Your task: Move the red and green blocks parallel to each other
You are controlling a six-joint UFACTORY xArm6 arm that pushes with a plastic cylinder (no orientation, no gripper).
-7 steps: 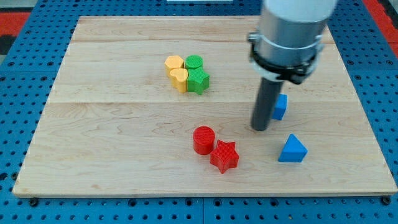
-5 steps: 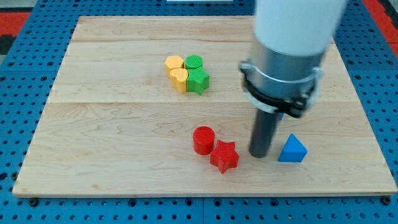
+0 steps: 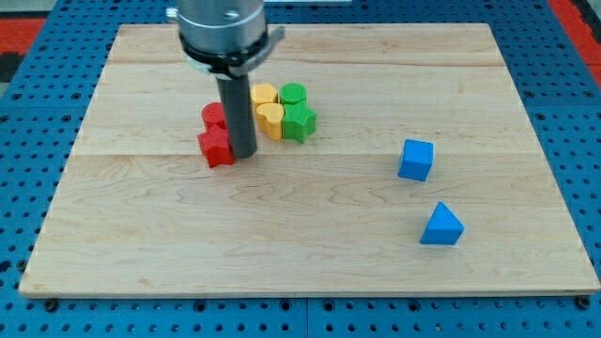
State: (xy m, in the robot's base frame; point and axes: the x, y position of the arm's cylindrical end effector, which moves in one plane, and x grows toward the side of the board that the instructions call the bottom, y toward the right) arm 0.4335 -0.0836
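On the wooden worktop (image 3: pixel 310 244) there are two blue blocks well off to the view's right: a blue cube (image 3: pixel 416 160) and, below it, a blue triangular block (image 3: pixel 441 225), both standing apart from everything else. Up near the view's top centre sits a tight cluster: a yellow hexagonal block (image 3: pixel 264 95) above a yellow heart-shaped block (image 3: pixel 270 120), with a green round block (image 3: pixel 294 94) above a green star-shaped block (image 3: pixel 300 121) pressed against their right sides. The yellow pair stands squarely between the reds and the greens.

The two reds are just left of that cluster: one red round block (image 3: pixel 214 116), partly hidden by the rod, and a second red block (image 3: pixel 217 147) below it, touching it, star-shaped.

The arm comes down from the view's top, its grey collar over the upper left part of the board and the dark rod dropping straight and upright. My tip (image 3: pixel 244 155) rests on the board right against the lower red block's right side, with the yellow heart just to its right.

There's no pincer on this arm, only the bare rod, holding nothing. No writing or labels can be read anywhere.
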